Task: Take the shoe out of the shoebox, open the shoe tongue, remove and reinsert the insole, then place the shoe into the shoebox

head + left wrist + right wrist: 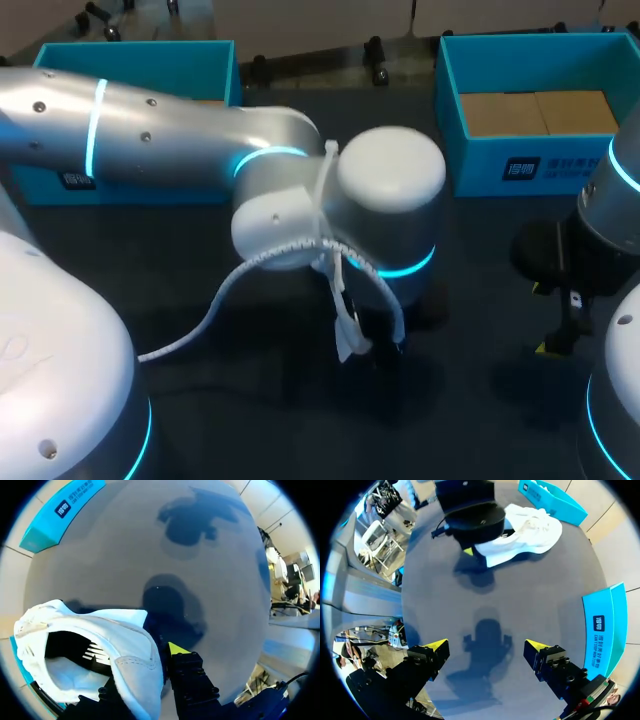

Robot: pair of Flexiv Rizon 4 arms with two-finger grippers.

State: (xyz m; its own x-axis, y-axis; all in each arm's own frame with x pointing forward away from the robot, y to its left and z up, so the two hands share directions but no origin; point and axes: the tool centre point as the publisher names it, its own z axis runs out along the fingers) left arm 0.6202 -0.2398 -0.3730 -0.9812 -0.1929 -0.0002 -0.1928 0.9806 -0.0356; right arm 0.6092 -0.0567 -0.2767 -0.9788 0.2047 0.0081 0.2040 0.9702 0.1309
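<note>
Left fingers [186, 672]: pinching the soft rim of the white shoe [132, 645] beside its opening, with one yellow tip outside and the other mostly hidden on the opening side.
Shoe: out on the dark tabletop [210, 555], well apart from both teal shoeboxes [500, 150]; I cannot tell whether its sole touches down.
Right fingers [432, 655]: spread wide, empty, hovering well apart from the shoe.
Risk, grip: the thin, soft rim could fold and slip free, so the shoe drops or swings.
Risk, pull: tugging at the tongue or insole may twist the shoe out of this one-edge hold.

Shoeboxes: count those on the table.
2. One shoebox sits far left, partly behind the left arm; the other shoebox far right. More could be hidden.
</note>
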